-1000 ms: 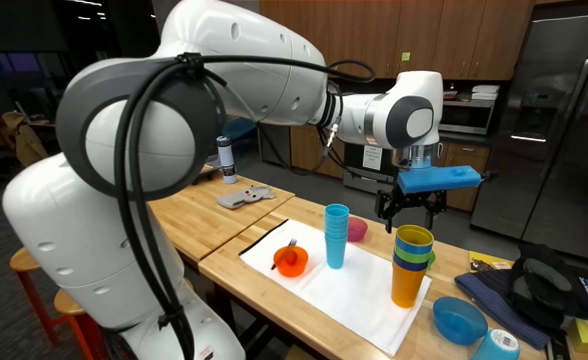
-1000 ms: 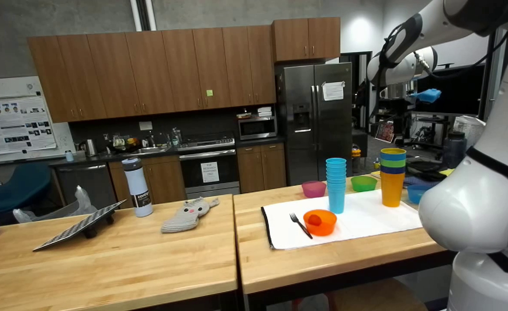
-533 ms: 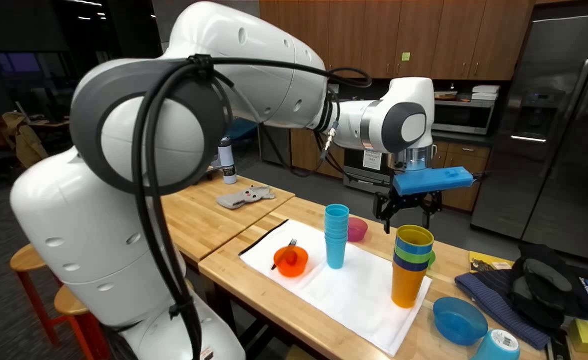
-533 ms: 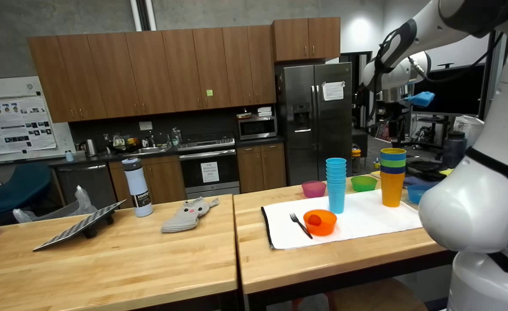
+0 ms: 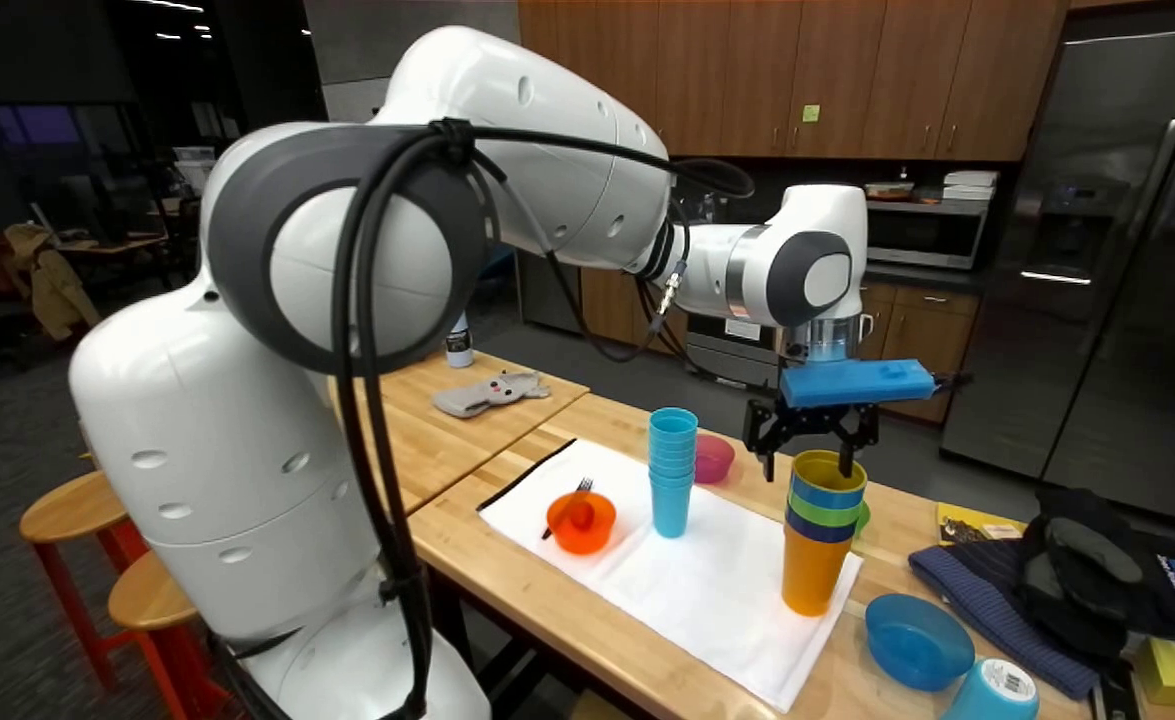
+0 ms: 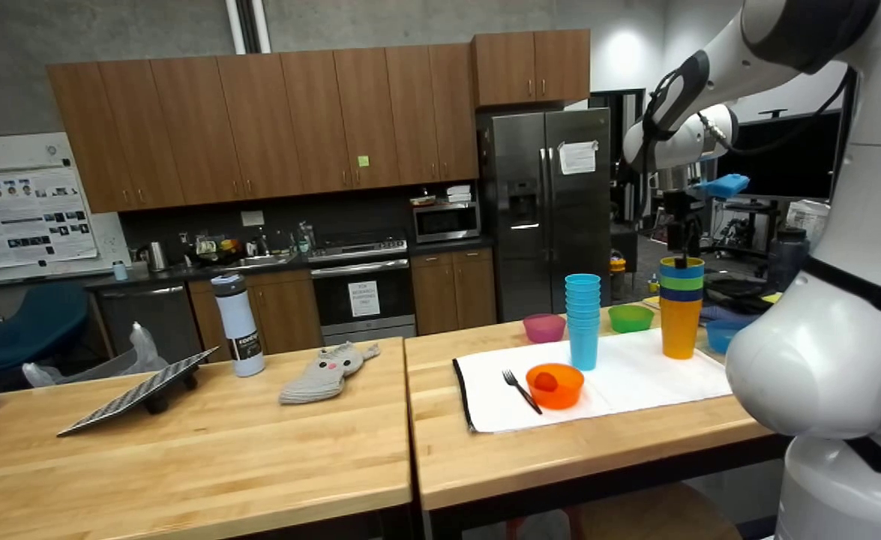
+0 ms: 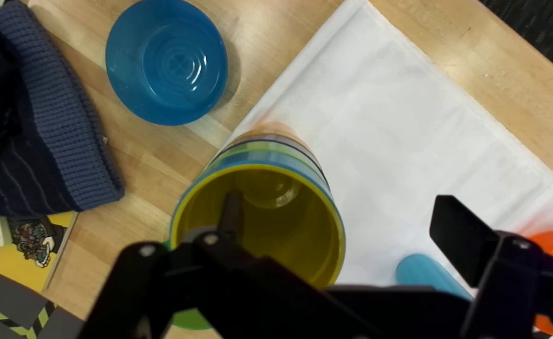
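My gripper [image 5: 807, 467] stands open above a tall stack of nested cups [image 6: 681, 315], yellow at the top, then blue, green and dark blue, with orange at the bottom. In the wrist view one finger [image 7: 231, 212] overlaps the mouth of the yellow cup [image 7: 281, 240]; whether its tip dips inside I cannot tell. The opposite finger [image 7: 462, 240] hangs outside the stack, over the white cloth [image 7: 389, 122]. Nothing is held between them. A stack of light blue cups [image 5: 672, 480] stands upright on the cloth, apart from the gripper.
An orange bowl [image 6: 555, 390] with a fork [image 6: 521, 391] sits on the cloth. Pink [image 6: 544, 328] and green [image 6: 631, 319] bowls stand behind. Beside the cup stack are a blue bowl [image 7: 166, 61], a knitted hat [image 7: 69, 117] and a tipped light blue cup [image 5: 992, 692].
The gripper has come down toward the mouth of the multicoloured stack and shifted slightly left in both exterior views. It has stayed open. Cups and bowls stand where they were.
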Available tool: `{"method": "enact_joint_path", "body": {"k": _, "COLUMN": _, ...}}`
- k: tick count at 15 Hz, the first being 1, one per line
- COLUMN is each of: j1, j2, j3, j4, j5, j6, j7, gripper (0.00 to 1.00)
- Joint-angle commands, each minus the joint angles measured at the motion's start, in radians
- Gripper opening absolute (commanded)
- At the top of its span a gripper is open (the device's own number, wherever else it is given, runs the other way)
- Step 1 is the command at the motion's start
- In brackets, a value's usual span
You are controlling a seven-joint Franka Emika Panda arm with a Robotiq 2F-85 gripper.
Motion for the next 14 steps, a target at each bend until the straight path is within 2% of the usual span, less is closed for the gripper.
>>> {"method": "enact_joint_path", "body": {"k": 1, "j1": -0.013, "j2": 0.026, "j3": 0.013, "j4": 0.019, "j5": 0.009, "j6": 0.006, "j7": 0.027, "gripper": 1.00}}
{"method": "enact_joint_path", "body": {"k": 7, "j1": -0.010, "j2": 0.039, "j3": 0.027, "j4": 0.021, "j5": 0.005, "j6": 0.007, "j7": 0.049, "gripper": 1.00}}
{"method": "enact_joint_path", "body": {"k": 8, "j1": -0.010, "j2": 0.039, "j3": 0.028, "j4": 0.021, "j5": 0.004, "j6": 0.008, "j7": 0.048, "gripper": 0.94}}
{"method": "enact_joint_path", "body": {"k": 9, "j1": -0.010, "j2": 0.039, "j3": 0.030, "j4": 0.019, "j5": 0.003, "j6": 0.011, "j7": 0.049, "gripper": 0.73}}
{"method": "enact_joint_path", "body": {"k": 11, "j1": -0.011, "j2": 0.040, "j3": 0.032, "j4": 0.019, "j5": 0.003, "j6": 0.012, "j7": 0.047, "gripper": 0.70}}
{"method": "enact_joint_path", "body": {"k": 13, "j1": -0.011, "j2": 0.038, "j3": 0.034, "j4": 0.017, "j5": 0.003, "j6": 0.014, "j7": 0.049, "gripper": 0.59}}
{"method": "enact_joint_path", "body": {"k": 14, "j1": -0.011, "j2": 0.037, "j3": 0.034, "j4": 0.015, "j5": 0.001, "j6": 0.018, "j7": 0.045, "gripper": 0.49}}
